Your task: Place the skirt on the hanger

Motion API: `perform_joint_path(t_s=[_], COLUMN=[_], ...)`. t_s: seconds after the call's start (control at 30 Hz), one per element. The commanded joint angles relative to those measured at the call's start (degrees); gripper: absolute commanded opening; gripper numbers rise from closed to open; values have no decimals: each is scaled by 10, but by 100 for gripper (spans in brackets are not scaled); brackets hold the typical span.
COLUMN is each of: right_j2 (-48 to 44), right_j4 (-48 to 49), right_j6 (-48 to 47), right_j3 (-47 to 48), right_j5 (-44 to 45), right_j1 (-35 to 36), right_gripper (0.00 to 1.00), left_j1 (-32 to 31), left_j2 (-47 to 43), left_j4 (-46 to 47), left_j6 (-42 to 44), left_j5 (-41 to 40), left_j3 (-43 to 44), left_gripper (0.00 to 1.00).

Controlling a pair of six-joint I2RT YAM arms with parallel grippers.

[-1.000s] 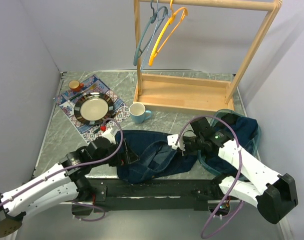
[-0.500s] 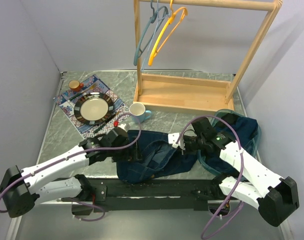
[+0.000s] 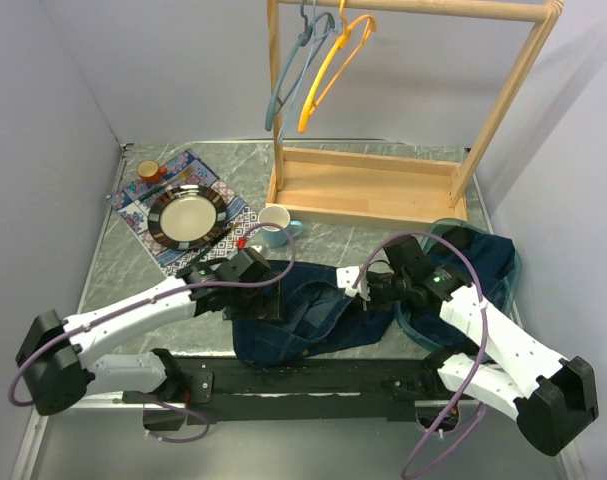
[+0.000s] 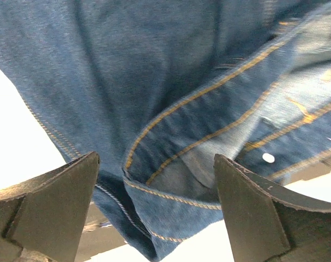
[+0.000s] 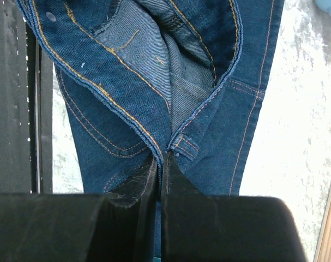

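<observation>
Well, the right end effector pinches the denim skirt.

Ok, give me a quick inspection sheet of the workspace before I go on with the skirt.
Surface: grey marbled table, no spills seen.
Job's things: denim skirt crumpled at the near edge; blue hanger and yellow hanger on the rail of the wooden rack.
Clutter: plate on patterned placemat, blue mug, small orange cup.
Grippers: left claw open, jaws either side of a skirt fold; right claw shut on the skirt's edge.
Cables: purple cables loop off both arms.
Surroundings: plain walls left and behind.
</observation>
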Motion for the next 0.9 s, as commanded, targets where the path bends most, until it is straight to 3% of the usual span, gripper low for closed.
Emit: perform_joint_path(t_s=[0.0, 0.3, 0.47, 0.67, 0.7, 0.87], right_j2=[-21, -37, -51, -54, -55, -55], right_j4=[4, -4, -12, -10, -9, -10], right_j6=[5, 5, 12, 32, 32, 53], right_j3=[-8, -3, 9, 26, 28, 57], right_j5=[-18, 1, 21, 38, 39, 82], right_j1=[1, 1, 1, -2, -3, -11], right_gripper=[0, 0, 0, 0, 0, 0], left_j1=[-18, -25, -25, -25, -26, -26], left_j2=[19, -51, -98, -125, -126, -142], left_j4=[-45, -68, -71, -72, -77, -115], left_j6=[9, -1, -7, -4, -3, -6], left_j5=[-29, 51, 99, 148, 149, 101], left_j3=[32, 1, -17, -34, -34, -6], left_gripper=[86, 55, 42, 10, 1, 1])
